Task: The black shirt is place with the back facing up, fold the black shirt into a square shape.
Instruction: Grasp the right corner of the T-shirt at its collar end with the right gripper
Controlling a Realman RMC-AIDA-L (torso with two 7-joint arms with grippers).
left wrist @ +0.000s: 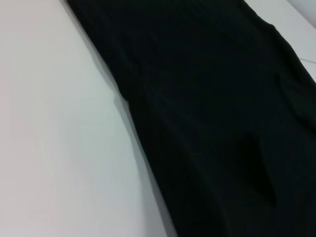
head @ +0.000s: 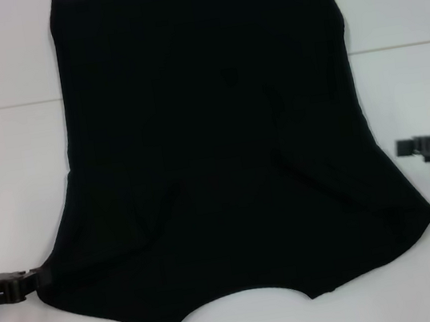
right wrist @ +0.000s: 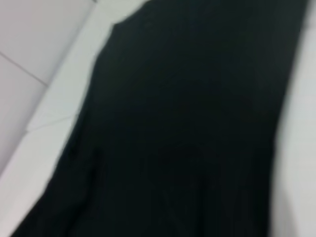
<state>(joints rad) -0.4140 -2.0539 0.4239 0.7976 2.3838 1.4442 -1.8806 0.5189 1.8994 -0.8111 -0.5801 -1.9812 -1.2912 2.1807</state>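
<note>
The black shirt (head: 213, 145) lies spread flat on the white table (head: 7, 176), plain side up, with its curved neckline toward the near edge and its sleeves flaring out at the near left and near right. My left gripper (head: 24, 283) sits low at the near left, right at the edge of the left sleeve. My right gripper (head: 428, 148) hovers at the right, a short gap away from the shirt's right side. In the left wrist view the shirt (left wrist: 207, 118) fills most of the frame, and in the right wrist view the shirt (right wrist: 187, 128) does too; neither shows fingers.
White table (left wrist: 49, 123) surface stretches to the left and right of the shirt. A faint seam (head: 5, 107) crosses the table at the far side. The shirt's far end runs past the top of the head view.
</note>
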